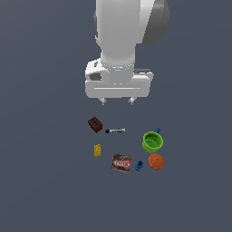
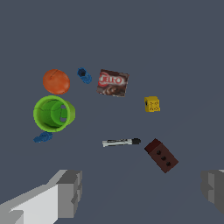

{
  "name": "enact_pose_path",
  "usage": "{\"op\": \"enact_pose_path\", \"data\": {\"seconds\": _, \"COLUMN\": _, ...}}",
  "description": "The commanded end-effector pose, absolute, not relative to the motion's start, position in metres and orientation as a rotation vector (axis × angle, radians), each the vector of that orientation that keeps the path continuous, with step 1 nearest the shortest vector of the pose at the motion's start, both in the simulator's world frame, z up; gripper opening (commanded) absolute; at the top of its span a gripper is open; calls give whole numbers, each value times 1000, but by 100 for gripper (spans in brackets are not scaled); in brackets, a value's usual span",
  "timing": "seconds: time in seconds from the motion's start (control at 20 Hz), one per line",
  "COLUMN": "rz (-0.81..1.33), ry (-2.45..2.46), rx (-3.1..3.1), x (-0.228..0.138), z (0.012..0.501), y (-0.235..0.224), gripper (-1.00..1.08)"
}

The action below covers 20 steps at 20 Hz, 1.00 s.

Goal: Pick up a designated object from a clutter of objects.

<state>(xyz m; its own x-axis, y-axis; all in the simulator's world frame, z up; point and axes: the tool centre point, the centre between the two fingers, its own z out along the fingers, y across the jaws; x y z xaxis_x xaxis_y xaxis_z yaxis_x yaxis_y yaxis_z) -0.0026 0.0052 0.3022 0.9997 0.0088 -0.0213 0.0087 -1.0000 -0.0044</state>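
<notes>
The designated object, a small flat dark-brown box with a red-and-white label (image 1: 121,162), lies flat on the grey floor; the wrist view shows it too (image 2: 113,82). My gripper (image 1: 118,101) hangs high above the clutter, open and empty, its two fingers (image 2: 70,192) wide apart. The clutter around the box: a dark red-brown brick with holes (image 1: 94,124) (image 2: 161,155), a black-and-white marker (image 1: 115,131) (image 2: 121,142), a yellow block (image 1: 97,150) (image 2: 152,104), a green cup (image 1: 152,141) (image 2: 53,113), an orange ball (image 1: 156,161) (image 2: 56,81) and blue bits (image 1: 139,165) (image 2: 84,75).
A second blue bit (image 1: 157,130) (image 2: 43,138) lies beside the green cup. The floor (image 1: 45,181) is plain dark grey all round the small cluster. The arm's white body (image 1: 120,41) fills the upper middle of the exterior view.
</notes>
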Motion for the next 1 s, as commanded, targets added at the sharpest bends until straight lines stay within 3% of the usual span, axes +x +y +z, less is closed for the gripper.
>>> {"op": "enact_pose_path", "data": {"seconds": 0.0, "rz": 33, "ry": -14, "rx": -3137, "x": -3, "z": 302, "y": 5, "gripper": 100}}
{"op": "enact_pose_path", "data": {"seconds": 0.95, "rz": 55, "ry": -52, "rx": -3148, "x": 4, "z": 284, "y": 2, "gripper": 100}}
